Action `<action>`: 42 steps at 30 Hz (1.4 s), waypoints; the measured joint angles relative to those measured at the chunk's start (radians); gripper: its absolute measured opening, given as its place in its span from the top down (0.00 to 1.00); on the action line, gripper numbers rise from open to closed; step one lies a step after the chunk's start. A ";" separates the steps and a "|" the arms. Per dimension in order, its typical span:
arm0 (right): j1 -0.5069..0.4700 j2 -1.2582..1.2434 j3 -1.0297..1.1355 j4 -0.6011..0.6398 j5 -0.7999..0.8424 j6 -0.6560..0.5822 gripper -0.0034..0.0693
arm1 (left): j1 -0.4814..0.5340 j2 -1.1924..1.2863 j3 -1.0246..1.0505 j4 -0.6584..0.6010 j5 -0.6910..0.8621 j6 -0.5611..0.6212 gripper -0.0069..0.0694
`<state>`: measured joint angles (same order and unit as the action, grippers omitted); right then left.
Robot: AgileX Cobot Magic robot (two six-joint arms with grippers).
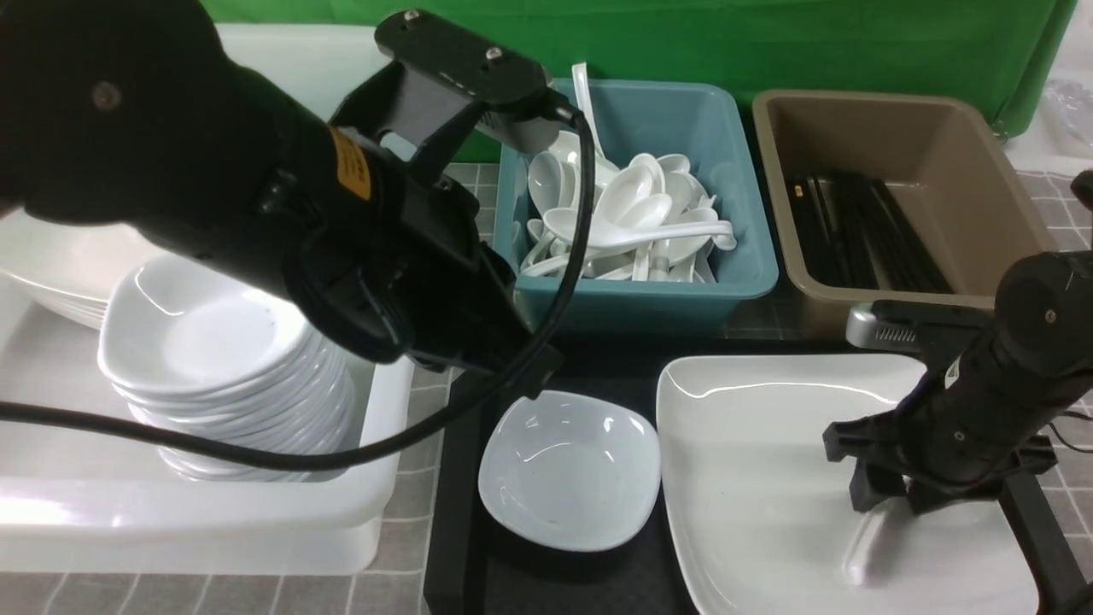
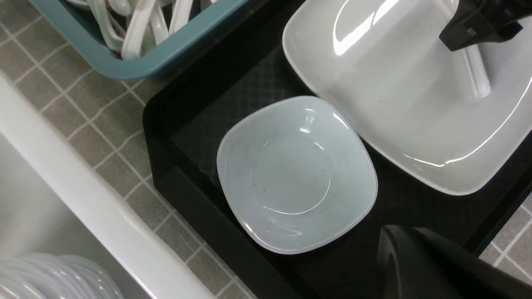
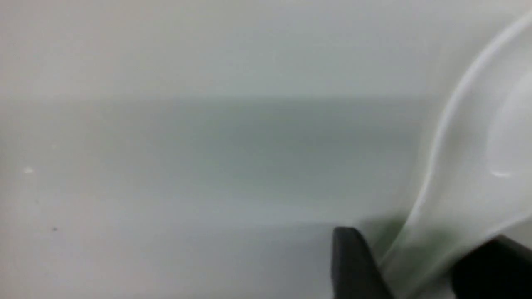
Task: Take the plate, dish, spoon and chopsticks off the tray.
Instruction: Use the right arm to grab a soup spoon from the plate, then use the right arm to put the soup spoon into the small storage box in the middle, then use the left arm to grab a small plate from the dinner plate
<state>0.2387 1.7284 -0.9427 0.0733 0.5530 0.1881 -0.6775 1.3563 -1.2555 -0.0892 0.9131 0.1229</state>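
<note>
The large white plate [image 1: 751,461] [image 2: 395,104] [image 3: 166,145] lies on the right of the black tray [image 1: 452,512] [image 2: 174,124]. The white spoon [image 1: 862,547] [image 2: 476,77] [image 3: 478,166] rests on it. My right gripper [image 1: 892,504] [image 3: 415,253] is down on the plate, its fingers on either side of the spoon's handle with a sliver of gap still showing. The small bluish dish [image 1: 568,470] [image 2: 297,174] sits empty on the tray's left part. My left gripper [image 2: 399,241] hovers shut beside the dish, holding nothing. No chopsticks show on the tray.
A white tub [image 1: 376,512] on the left holds a stack of bowls [image 1: 222,367] and plates [image 1: 43,273]. Behind the tray stand a teal bin [image 1: 743,282] full of white spoons and a brown bin [image 1: 982,171] with black sticks. The left arm hangs over the tray's far left corner.
</note>
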 joint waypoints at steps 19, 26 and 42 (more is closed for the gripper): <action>0.026 0.203 -0.925 0.248 0.150 -0.250 0.82 | 0.000 0.000 0.000 0.033 -0.053 0.000 0.91; 0.037 0.485 -1.288 0.247 0.399 -0.167 0.44 | 0.000 0.000 0.000 0.034 -0.044 -0.002 0.91; 0.049 -0.158 -0.942 0.156 0.613 -0.311 0.90 | 0.000 0.236 -0.181 0.022 0.112 -0.051 0.91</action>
<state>0.2875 1.5706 -1.8847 0.2295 1.1664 -0.1226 -0.6775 1.5919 -1.4364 -0.0669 1.0246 0.0716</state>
